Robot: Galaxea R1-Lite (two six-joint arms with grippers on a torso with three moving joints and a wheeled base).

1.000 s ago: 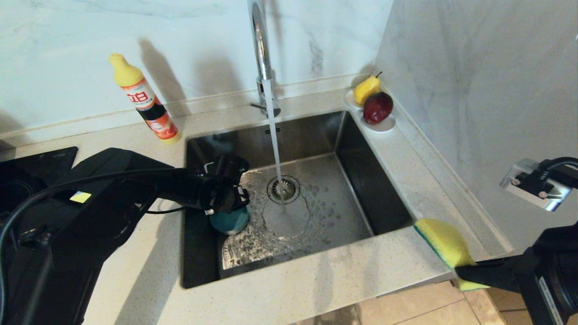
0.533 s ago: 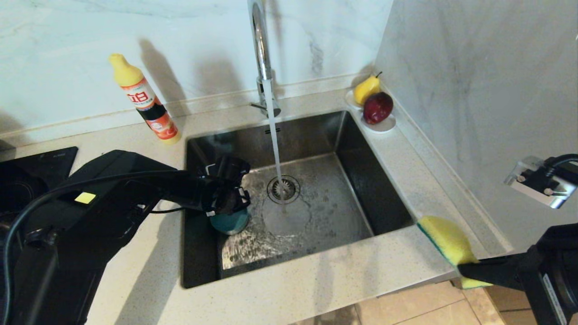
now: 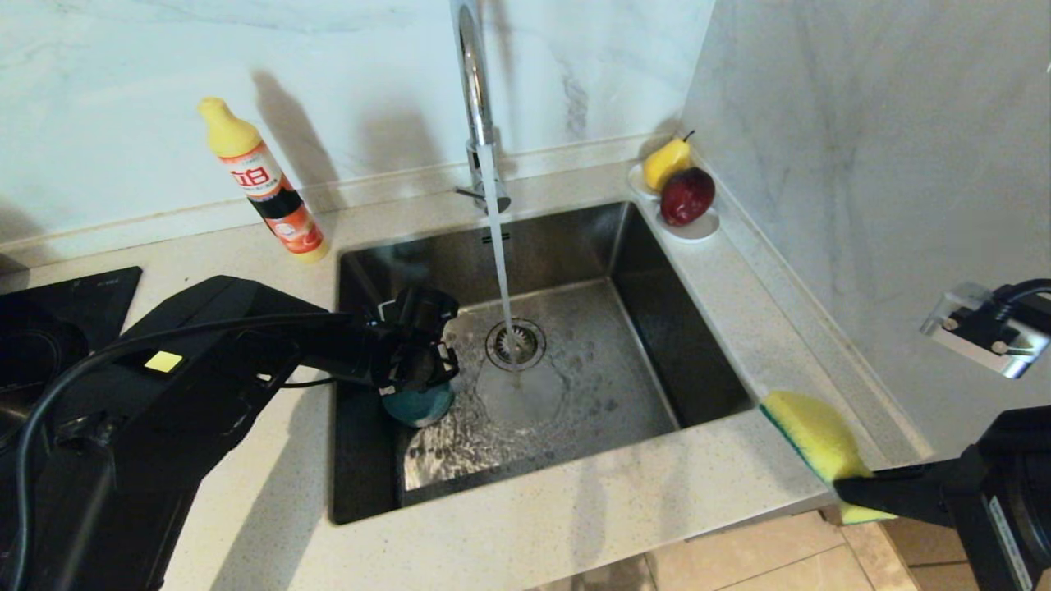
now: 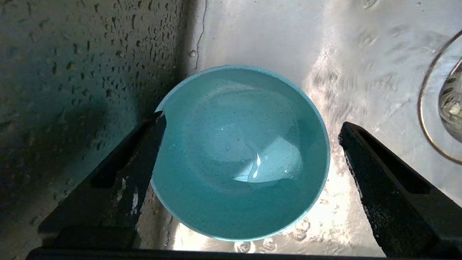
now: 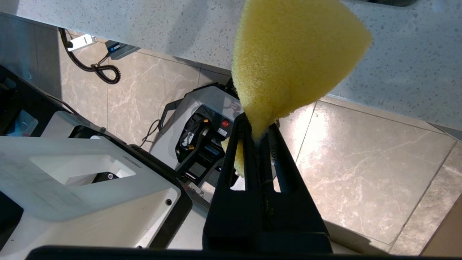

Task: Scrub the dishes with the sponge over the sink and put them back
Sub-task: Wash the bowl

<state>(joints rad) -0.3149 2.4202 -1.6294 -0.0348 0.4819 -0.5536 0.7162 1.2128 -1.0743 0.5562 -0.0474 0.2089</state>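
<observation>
Sink (image 3: 657, 345): square steel basin, faucet (image 3: 475, 90) at 12 o'clock of the rim, water stream (image 3: 499, 263) falling onto the drain strainer (image 3: 516, 343) at centre. Basin floor wet, open from the drain out toward 3 and 6 o'clock.

Teal bowl (image 3: 420, 404) upright on the basin floor, roughly 9 o'clock of the drain, close against the left wall. Wrist view: bowl (image 4: 240, 151) just beside the droplet-covered wall, tight margin on that side, a thin pool of water in its bottom.

Left gripper (image 3: 419, 353) low in the sink directly over the bowl, spread wide. Wrist view: left gripper (image 4: 249, 169) fingers straddling the bowl, one finger overlapping the rim on the wall side, the other standing clear on the drain side. Contact at the rim: cannot tell. Not pinching.

Right gripper (image 3: 854, 491) off the counter's front-right corner, about 4 o'clock of the sink, above the floor tiles. Pressed together on the sponge (image 3: 809, 443), pinching its lower end; yellow foam squeezed thin between the fingers in the wrist view (image 5: 292, 57). Green scouring layer facing the sink side. Sponge hanging over the counter (image 3: 575, 509) edge, well apart from the bowl.

Counter extras: detergent bottle (image 3: 263, 182) at 10 o'clock of the sink, white fruit dish (image 3: 698, 228) at 1–2 o'clock holding a pear (image 3: 665, 162) and a dark red fruit (image 3: 686, 195). Black cooktop (image 3: 74, 300) at far 9 o'clock.
</observation>
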